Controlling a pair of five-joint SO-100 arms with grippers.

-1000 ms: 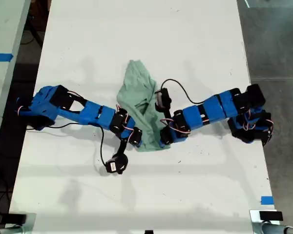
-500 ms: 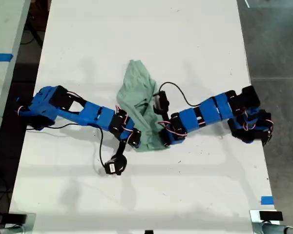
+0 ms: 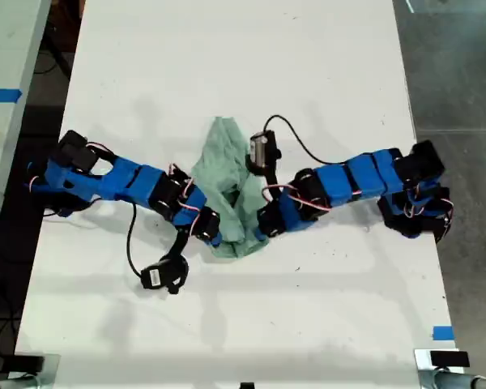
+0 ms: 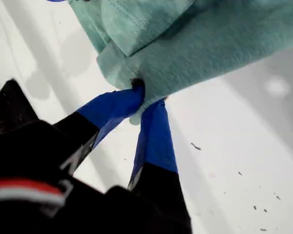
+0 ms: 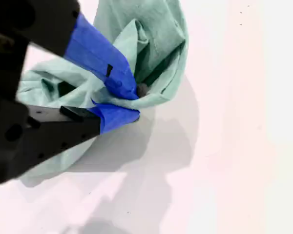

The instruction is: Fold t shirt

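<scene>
Mint t shirt [image 3: 227, 174] is pinched by my first hand [image 4: 145, 103] and my second hand [image 5: 132, 103]; I'd lift both evenly off the table [image 3: 308, 73].

Pale mint-green t shirt [image 3: 227, 182], crumpled and bunched lengthwise, mid-table between the two arms

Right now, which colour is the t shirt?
Pale mint green, plain, without pattern. The t shirt shows best in the first wrist view.
</scene>
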